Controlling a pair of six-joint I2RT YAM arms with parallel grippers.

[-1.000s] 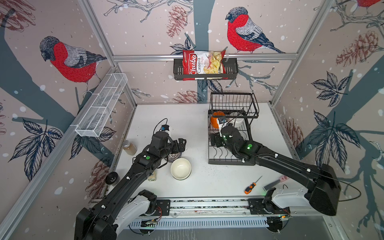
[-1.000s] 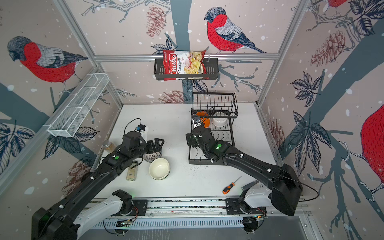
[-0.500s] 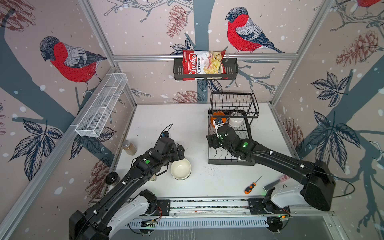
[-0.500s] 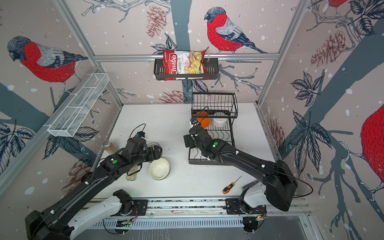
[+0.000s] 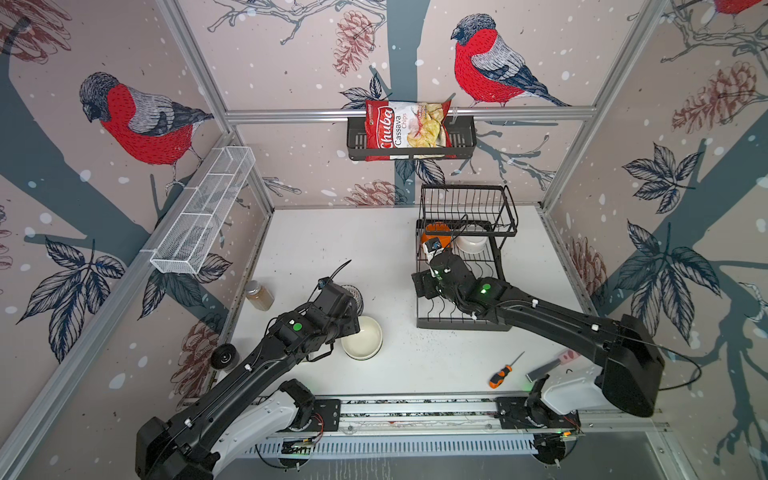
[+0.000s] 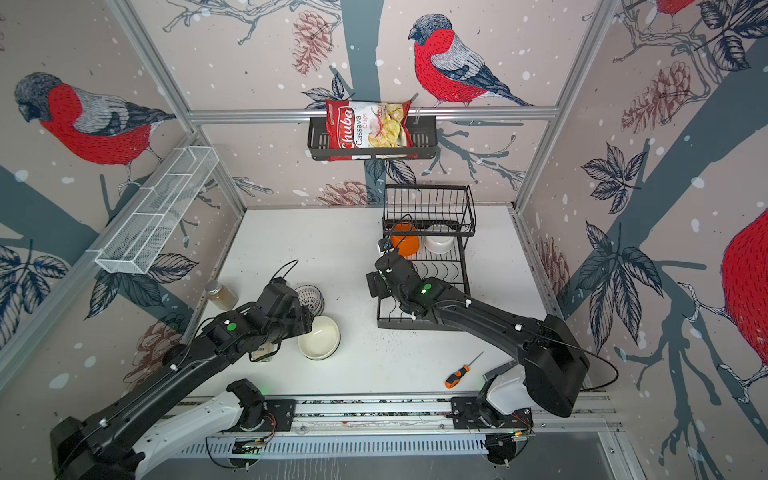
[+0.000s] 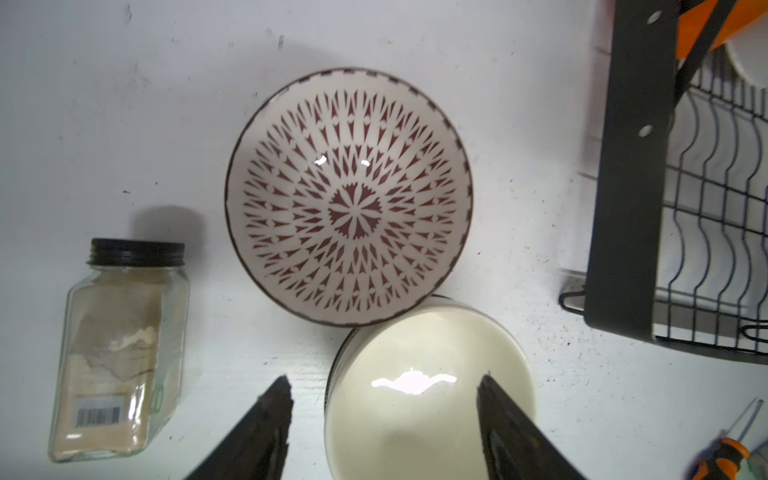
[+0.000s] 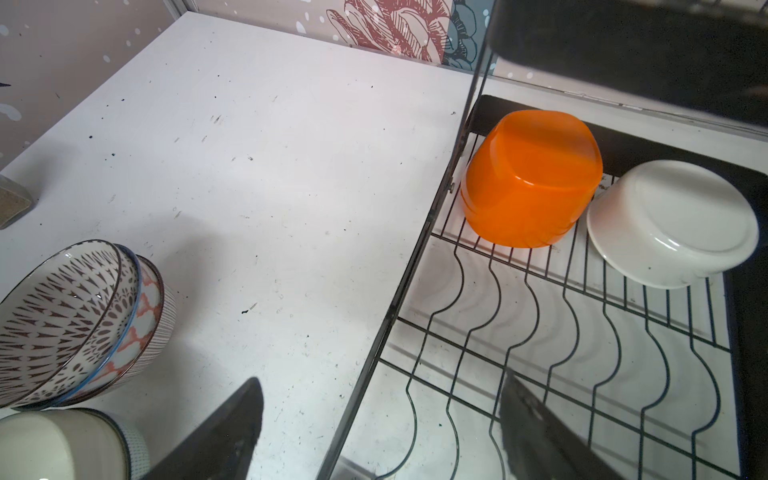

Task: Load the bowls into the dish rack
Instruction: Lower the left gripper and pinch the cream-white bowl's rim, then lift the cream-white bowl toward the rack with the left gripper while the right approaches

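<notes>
Glossy orange bowl [image 8: 528, 178] and white bowl [image 8: 673, 224] sat upturned in the black wire dish rack [image 8: 748, 353] (right gripper [image 8: 382, 377] wide, empty), while left gripper [image 7: 384, 377] stood parted astride the rim of the cream bowl [image 7: 428, 415], unclamped.

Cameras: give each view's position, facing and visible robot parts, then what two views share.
Both top views: above the front edge, facing down and back over table and dish rack; left arm, right arm show.
Left wrist: straight down on patterned bowl and cream bowl; left gripper tips show.
Right wrist: slanting down at orange bowl in the dish rack; right gripper tips show.
Shared: both wrist views see the patterned and cream bowls.
</notes>
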